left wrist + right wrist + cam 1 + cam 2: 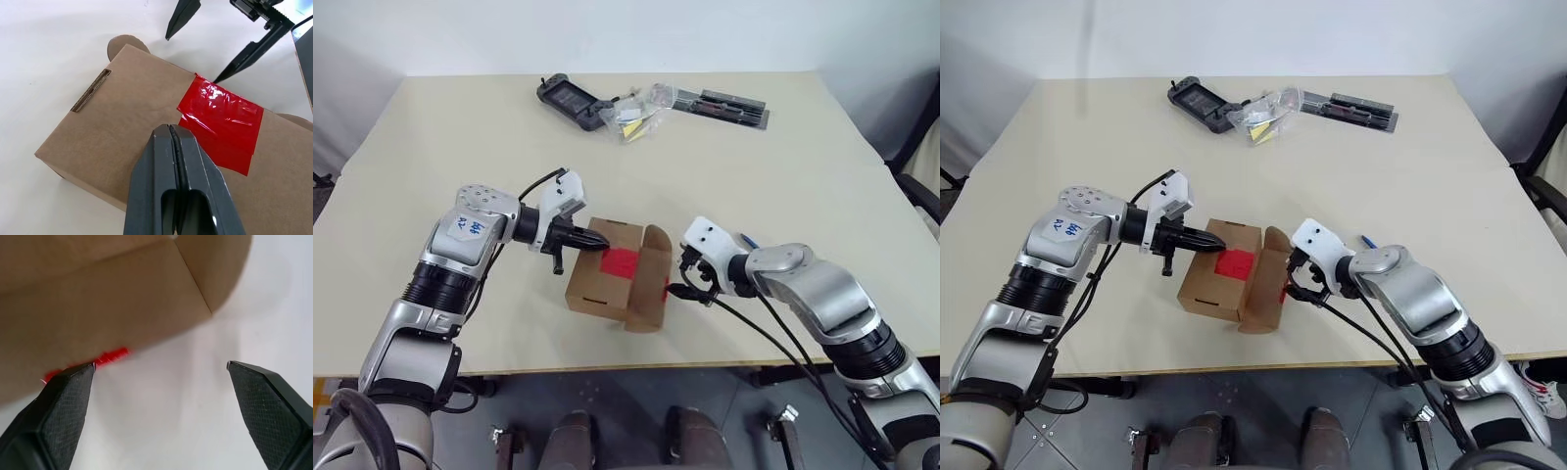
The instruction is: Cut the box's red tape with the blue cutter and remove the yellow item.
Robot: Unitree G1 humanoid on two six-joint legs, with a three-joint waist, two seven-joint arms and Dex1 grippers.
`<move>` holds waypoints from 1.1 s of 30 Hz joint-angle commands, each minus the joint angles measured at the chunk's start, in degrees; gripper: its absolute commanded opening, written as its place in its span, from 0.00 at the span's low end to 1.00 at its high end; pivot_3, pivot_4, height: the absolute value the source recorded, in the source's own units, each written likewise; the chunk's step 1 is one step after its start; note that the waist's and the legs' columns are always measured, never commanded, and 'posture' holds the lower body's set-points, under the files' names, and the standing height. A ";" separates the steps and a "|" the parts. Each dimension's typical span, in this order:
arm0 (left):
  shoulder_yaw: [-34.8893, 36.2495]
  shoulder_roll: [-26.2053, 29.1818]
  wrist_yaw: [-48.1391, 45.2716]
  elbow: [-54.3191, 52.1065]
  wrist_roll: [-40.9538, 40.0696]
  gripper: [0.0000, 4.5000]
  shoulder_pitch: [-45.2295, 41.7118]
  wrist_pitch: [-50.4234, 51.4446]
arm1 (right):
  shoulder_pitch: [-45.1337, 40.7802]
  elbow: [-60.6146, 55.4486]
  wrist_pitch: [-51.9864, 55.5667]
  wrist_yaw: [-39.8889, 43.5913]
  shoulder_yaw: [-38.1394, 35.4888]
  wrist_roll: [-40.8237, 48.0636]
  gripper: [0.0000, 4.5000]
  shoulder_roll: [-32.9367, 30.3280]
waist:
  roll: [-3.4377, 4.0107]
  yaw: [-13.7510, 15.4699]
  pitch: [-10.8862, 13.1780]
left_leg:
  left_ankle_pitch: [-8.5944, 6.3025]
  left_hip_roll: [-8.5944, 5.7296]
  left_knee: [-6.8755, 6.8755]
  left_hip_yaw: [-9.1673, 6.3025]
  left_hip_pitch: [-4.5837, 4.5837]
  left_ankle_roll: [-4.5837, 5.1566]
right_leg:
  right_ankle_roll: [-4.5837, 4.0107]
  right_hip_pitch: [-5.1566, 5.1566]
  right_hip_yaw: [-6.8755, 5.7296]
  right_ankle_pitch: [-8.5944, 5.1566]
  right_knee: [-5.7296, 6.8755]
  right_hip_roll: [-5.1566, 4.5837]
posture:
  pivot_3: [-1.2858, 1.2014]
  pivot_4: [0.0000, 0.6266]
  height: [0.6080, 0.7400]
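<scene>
From the head cameras, the box (607, 274) sits near the front edge of the beige table (460, 147), between the two arms, with the red tape (619, 261) on its top face and one end flap (656, 279) standing open on the side toward the right arm. The left gripper (597, 240) rests its closed black fingers on the box's top at the far-left edge, just beside the tape. The right gripper (685, 279) hovers low at the open flap, its fingers spread apart and empty. A slim bit of blue, likely the blue cutter (748, 241), peeks out on the table behind the right wrist (mostly hidden by the arm). At the far side of the table lie a dark handheld device (570, 100), a clear plastic bag (641, 113) with yellowish bits and a flat black tool strip (724, 106), well apart from the box.

In the left wrist view, the left gripper (172, 134) shows its two fingers pressed together, gripping nothing, over the brown top of the box (107, 132), with the wrinkled red tape (220, 127) just beyond them. The right gripper (215, 54) appears past the tape, with its pointed fingers apart.

In the right wrist view, the right gripper (160, 367) has its pads wide apart with bare table between them; the box's flap (107, 308) lies just ahead, a sliver of red tape (110, 356) at its lower edge.
</scene>
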 commanded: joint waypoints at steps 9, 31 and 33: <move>-0.20 -0.24 1.68 -0.83 1.55 0.00 3.09 0.92 | 5.64 -6.05 16.90 -1.83 -25.57 13.13 1.00 7.86 | -0.02 0.07 -0.02 | 0.00 0.02 0.03 0.00 0.04 0.00 | 0.00 0.04 0.00 0.00 0.02 0.01 | 0.52 0.24 1.00; 0.42 -1.32 3.64 -2.45 1.53 0.00 3.13 2.58 | -3.07 19.01 20.27 -7.98 -31.79 18.99 1.00 28.91 | 0.01 -0.34 -0.10 | 0.00 0.01 0.02 0.00 0.13 0.00 | 0.00 0.04 0.07 0.00 0.14 0.01 | 0.52 0.24 1.00; 0.55 -1.50 3.90 -2.13 1.61 0.00 2.99 2.32 | -4.07 21.42 19.52 -7.96 -32.22 19.30 1.00 29.61 | 0.01 -0.51 -0.11 | 0.01 0.02 0.02 0.01 0.15 -0.01 | 0.00 0.04 0.09 0.00 0.15 0.01 | 0.52 0.24 1.00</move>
